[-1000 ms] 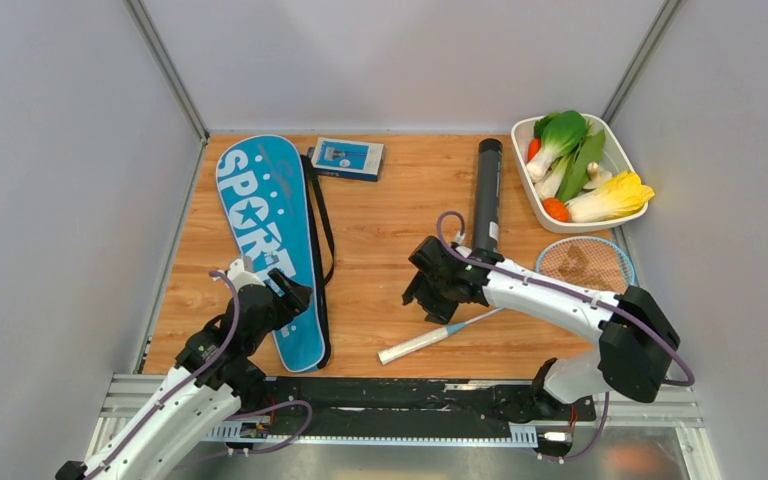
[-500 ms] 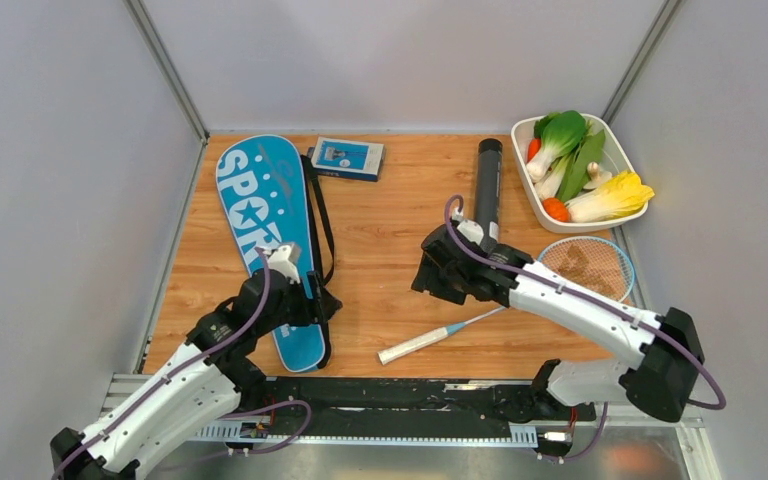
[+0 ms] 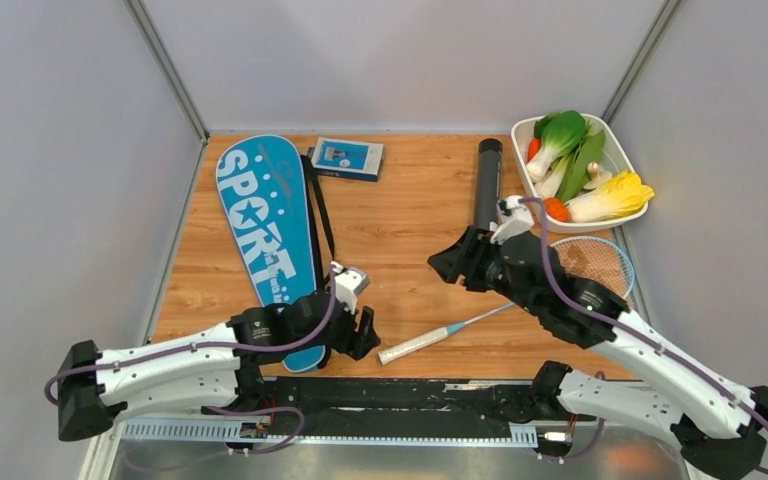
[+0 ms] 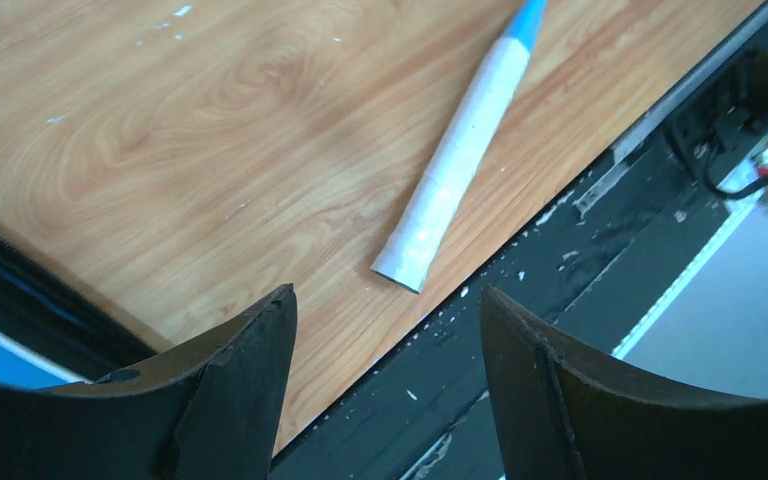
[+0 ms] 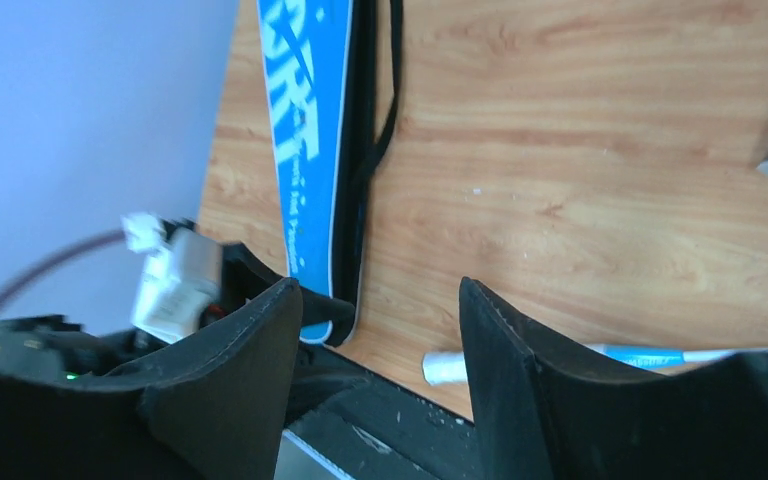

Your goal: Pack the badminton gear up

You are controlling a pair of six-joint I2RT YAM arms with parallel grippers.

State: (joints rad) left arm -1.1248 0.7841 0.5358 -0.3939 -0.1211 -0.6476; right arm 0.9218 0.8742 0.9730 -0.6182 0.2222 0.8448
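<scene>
Two pincers, both released and empty, flank one racket (image 3: 430,337) lying on the table (image 3: 390,220). The left pincer (image 4: 388,295) hangs just left of the racket's white handle (image 4: 457,150). The right pincer (image 5: 380,285) hangs just beyond the racket's shaft. The blue SPORT cover (image 3: 260,235) lies left of the racket, and the black tube (image 3: 487,185) lies beyond it.

1. A broad strip of bare tabletop (image 3: 400,210) runs between the racket cover (image 3: 260,230) and the black tube (image 3: 487,185).
2. Left claw (image 4: 385,300), jaws apart, has bare wood up to the racket handle (image 4: 455,170).
3. Right claw (image 3: 445,266), jaws apart, has the tube's near end just beside it.
4. Tray (image 3: 610,222) and racket head (image 3: 605,265) crowd the right side.
</scene>
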